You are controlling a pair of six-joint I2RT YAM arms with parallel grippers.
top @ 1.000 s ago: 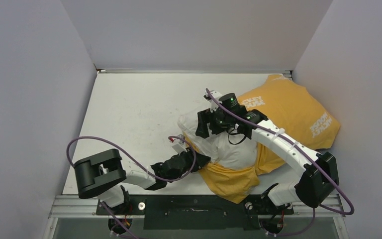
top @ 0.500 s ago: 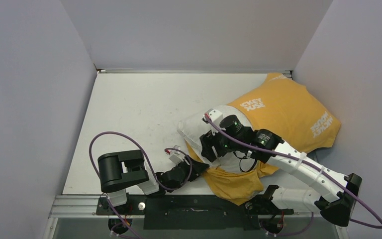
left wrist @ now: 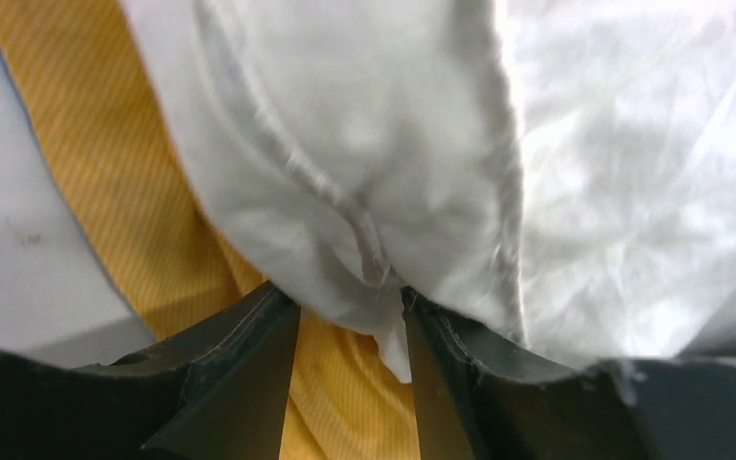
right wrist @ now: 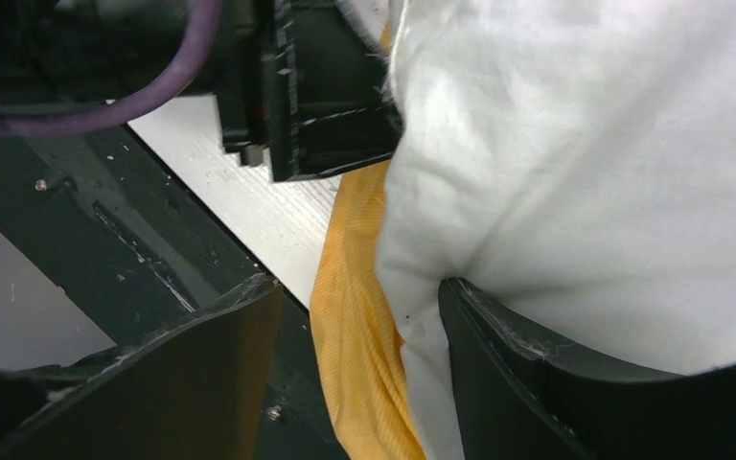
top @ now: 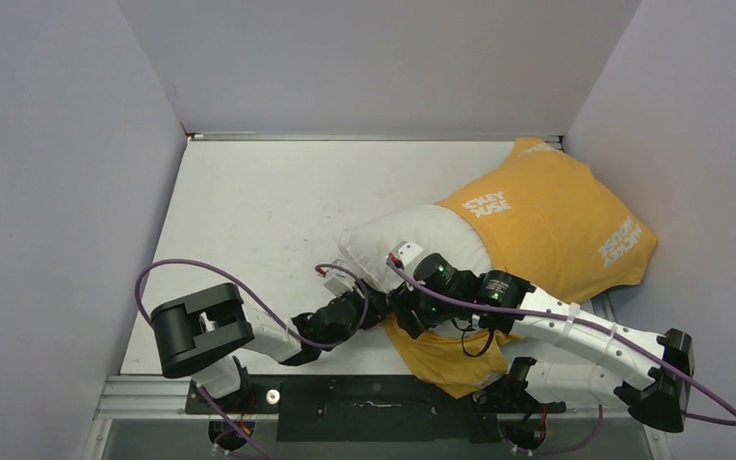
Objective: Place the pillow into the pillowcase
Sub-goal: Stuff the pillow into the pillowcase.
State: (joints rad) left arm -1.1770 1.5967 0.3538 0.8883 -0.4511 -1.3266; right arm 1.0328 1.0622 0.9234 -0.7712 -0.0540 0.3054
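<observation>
The off-white pillow (top: 417,235) lies mid-table, its right end inside the orange-yellow pillowcase (top: 551,216). Its left end sticks out bare. A loose flap of the pillowcase (top: 441,359) spreads under the pillow toward the near edge. My left gripper (top: 369,305) sits low at the pillow's near corner. In the left wrist view its jaws (left wrist: 345,311) stand apart, with the pillow's corner (left wrist: 383,278) and orange cloth (left wrist: 335,383) loose between them. My right gripper (top: 404,311) is beside it, open, with the pillowcase edge (right wrist: 359,316) and pillow (right wrist: 585,172) between its fingers, unpinched.
Grey walls close in the table (top: 259,201) on three sides, and the pillowcase's far right corner presses against the right wall. The black base rail (top: 374,398) runs along the near edge, just below the orange flap. Purple cables (top: 249,297) loop over both arms.
My right gripper has drawn back from on top of the pillow to its near edge, baring the pillow's left end. The left jaws have spread wider, and the right jaws have narrowed a little.
</observation>
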